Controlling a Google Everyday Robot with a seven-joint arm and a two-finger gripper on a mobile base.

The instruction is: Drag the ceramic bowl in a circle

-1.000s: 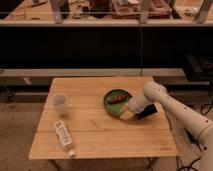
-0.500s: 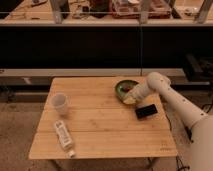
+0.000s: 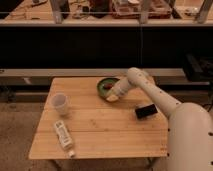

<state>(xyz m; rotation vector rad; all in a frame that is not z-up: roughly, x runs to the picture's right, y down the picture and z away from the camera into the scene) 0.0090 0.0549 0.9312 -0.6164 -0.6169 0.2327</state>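
Observation:
The ceramic bowl (image 3: 105, 85) is a round, shallow, dark green bowl with reddish-brown and yellowish bits inside. It sits near the far edge of the wooden table (image 3: 100, 125), around the middle. My gripper (image 3: 113, 94) is at the bowl's near right rim and touches it. The white arm reaches in from the right.
A small translucent white cup (image 3: 60, 104) stands at the table's left. A white bottle (image 3: 64, 136) lies on its side at the front left. A small black object (image 3: 146, 111) lies at the right. A dark shelf unit stands behind the table.
The bowl and my gripper have moved left along the far side of the table. The black object, cup and bottle have stayed put.

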